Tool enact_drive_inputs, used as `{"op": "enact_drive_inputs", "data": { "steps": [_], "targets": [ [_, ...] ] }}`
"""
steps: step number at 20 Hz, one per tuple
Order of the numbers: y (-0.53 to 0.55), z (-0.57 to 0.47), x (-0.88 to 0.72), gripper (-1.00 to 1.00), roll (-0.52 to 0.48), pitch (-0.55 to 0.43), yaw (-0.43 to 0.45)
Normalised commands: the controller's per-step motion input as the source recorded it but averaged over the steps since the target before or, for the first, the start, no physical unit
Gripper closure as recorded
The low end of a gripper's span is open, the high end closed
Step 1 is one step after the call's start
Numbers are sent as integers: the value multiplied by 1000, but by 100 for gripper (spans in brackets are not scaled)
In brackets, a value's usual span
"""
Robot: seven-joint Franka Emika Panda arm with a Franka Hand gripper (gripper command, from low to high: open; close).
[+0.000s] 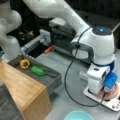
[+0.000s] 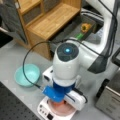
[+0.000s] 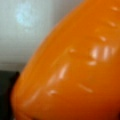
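My gripper (image 1: 105, 93) points straight down onto a pinkish-orange round plate (image 1: 113, 94) that rests on a white base with small buttons (image 1: 113, 106). In a front view the same plate (image 2: 60, 108) shows under the arm's white hand, and the fingers are hidden behind the hand and the blue wrist camera (image 2: 55, 94). A glossy orange surface (image 3: 80, 70) fills nearly the whole wrist view, very close to the lens, with pale grey behind it at the top left.
A teal bowl (image 2: 27, 74) sits on the grey table near the base. A wooden shelf unit (image 1: 23, 87) stands beside an open grey drawer (image 1: 53, 79) holding a yellow object (image 1: 25, 63) and a green one (image 1: 38, 71). A metal appliance (image 2: 110, 100) stands at a front view's right.
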Motion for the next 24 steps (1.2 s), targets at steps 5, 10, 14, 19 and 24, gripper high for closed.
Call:
{"op": "enact_drive_inputs", "data": {
  "steps": [5,10,14,19,24],
  "targets": [
    [31,118,-169,100,-286,-4,67],
    [10,319,-260,100,-237,79,187],
    [-92,258,-293,100,-261,98,361],
    [-216,136,-334,100,-268,47,517],
    [-205,46,-373,100,-245,-17,591]
  ]
}}
